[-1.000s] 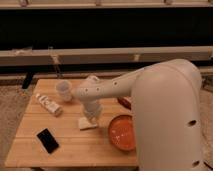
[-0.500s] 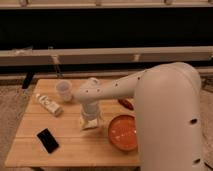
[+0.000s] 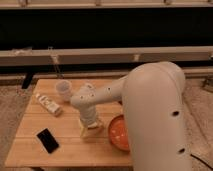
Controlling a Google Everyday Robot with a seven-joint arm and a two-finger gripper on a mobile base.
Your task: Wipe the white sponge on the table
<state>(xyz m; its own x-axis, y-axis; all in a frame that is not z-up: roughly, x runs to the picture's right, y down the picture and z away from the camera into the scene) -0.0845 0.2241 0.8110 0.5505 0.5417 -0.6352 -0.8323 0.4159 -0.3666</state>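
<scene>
At the middle of the table (image 3: pixel 35 152), locate the gripper (image 3: pixel 91 126). It points straight down from the arm's wrist (image 3: pixel 86 102) and sits low over the planks, just left of the orange bowl (image 3: pixel 119 134). The gripper is parted, not clamped on anything.

Locate the white sponge (image 3: pixel 86 134). It shows as a pale cream block directly beneath the gripper, lying on the wood. Its edges merge with the gripper, so its exact outline is uncertain.

Judge the step in hand as the reach for the sponge: the sponge is down on the surface and the open gripper is lowering over it to grasp it.

For the next move, line up the open fingers around the sponge and close them.
- Keep the wrist vertical so the sponge does not tip onto an edge.
- Keep the fingers away from the bowl, which sits close on the right.
- Note the black phone (image 3: pixel 47 141) at front left, the white bottle (image 3: pixel 48 105) at left and the cup (image 3: pixel 63 89) behind it; all lie apart from the sponge.
</scene>
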